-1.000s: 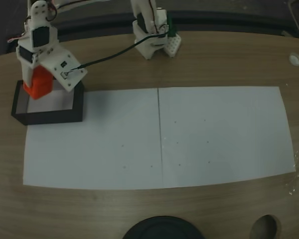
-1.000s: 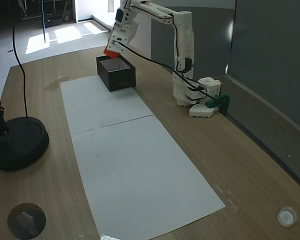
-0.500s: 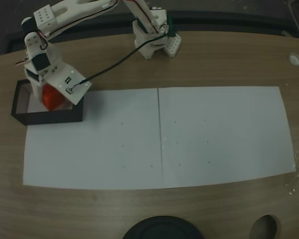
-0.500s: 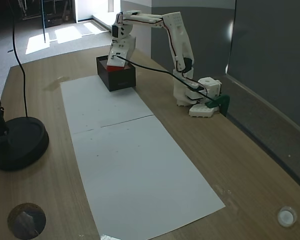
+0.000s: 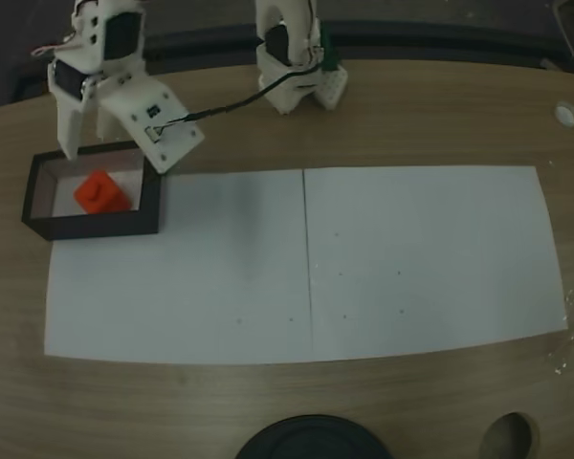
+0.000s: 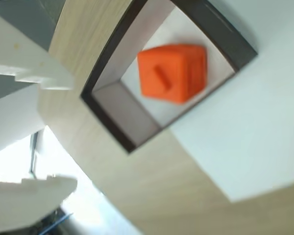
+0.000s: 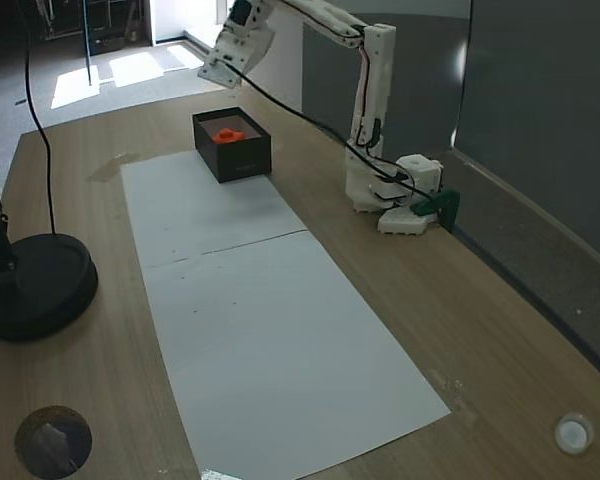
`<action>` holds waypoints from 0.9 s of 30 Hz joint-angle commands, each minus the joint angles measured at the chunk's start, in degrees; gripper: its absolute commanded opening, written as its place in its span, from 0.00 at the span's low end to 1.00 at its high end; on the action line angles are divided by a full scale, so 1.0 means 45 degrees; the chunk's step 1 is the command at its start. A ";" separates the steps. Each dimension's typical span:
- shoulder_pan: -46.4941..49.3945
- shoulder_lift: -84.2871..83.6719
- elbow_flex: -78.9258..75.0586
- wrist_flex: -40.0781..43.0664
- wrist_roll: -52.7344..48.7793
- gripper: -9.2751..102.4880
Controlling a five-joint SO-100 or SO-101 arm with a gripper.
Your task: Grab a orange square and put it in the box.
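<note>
Orange square (image 5: 100, 191) resting inside box (image 5: 91, 226), fingers (image 5: 72, 143) spread apart above it, seemingly empty

We've got loads of open room over the white paper sheets (image 5: 306, 263). The only things sticking up are the shallow black-walled box (image 5: 91, 226) with the small orange block (image 5: 101, 192) inside it, and the round black lamp base (image 7: 35, 285) off the paper.

No legible text, label, brand, number or sign on anything in view.
</note>
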 commanded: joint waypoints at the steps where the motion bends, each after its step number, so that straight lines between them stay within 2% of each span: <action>1: -0.2305 0.3242 -0.0723 0.0430 0.1328 0.13; 7: -0.8672 0.6934 0.0703 0.0664 0.4258 0.10; 10: -1.0430 0.8477 0.2051 0.0664 0.4668 0.10; 23: -1.0547 1.7285 0.7051 0.0508 0.4609 0.08; 27: -1.0547 1.9121 0.8496 -0.0352 0.4609 0.08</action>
